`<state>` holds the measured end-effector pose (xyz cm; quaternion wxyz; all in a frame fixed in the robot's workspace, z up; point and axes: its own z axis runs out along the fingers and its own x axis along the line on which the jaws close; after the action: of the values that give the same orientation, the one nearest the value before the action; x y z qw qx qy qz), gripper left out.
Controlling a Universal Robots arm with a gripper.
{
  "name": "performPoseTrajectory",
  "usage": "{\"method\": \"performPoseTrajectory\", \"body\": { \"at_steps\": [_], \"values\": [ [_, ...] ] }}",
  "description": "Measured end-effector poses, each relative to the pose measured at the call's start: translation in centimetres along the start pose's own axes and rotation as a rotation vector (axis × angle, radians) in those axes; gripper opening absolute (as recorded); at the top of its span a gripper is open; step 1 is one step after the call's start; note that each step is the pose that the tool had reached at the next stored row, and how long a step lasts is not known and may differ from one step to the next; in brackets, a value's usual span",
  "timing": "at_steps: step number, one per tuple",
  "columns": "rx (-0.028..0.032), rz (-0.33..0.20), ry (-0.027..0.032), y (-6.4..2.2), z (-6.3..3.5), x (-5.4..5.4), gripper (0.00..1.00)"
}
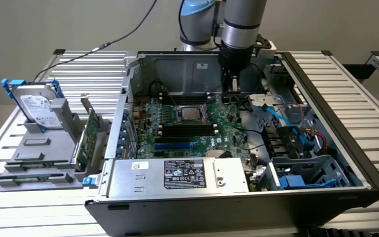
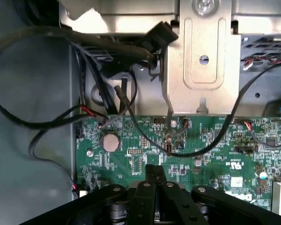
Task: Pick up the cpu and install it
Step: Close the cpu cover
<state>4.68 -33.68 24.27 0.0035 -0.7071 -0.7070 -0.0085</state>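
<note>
The gripper (image 1: 234,90) hung closed, empty, over the motherboard (image 1: 176,131) beside the socketed cpu (image 1: 189,112); keeping clear of loose cables (image 2: 107,47) seemed wise.

My exterior camera sits high and a little way off, looking down at an angle into the open computer case (image 1: 176,74) on the slatted table (image 1: 347,84). My wrist camera hangs close inside that case, facing the motherboard (image 2: 201,140) past the gripper (image 2: 155,172). Both views share that green board.
</note>
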Motion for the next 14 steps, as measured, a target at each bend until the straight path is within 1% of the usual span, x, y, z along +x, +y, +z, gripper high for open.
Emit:
{"method": "performPoseTrajectory", "body": {
  "at_steps": [3, 7, 14],
  "values": [
    [0.0000, -0.003, 0.0000, -1.05, 0.03, 0.0, 0.11],
    [0.0001, -0.006, -0.0003, -2.23, 0.03, 0.0, 0.11],
    [0.0002, -0.012, -0.0049, -4.39, 0.02, 0.0, 0.11]
  ]
}}
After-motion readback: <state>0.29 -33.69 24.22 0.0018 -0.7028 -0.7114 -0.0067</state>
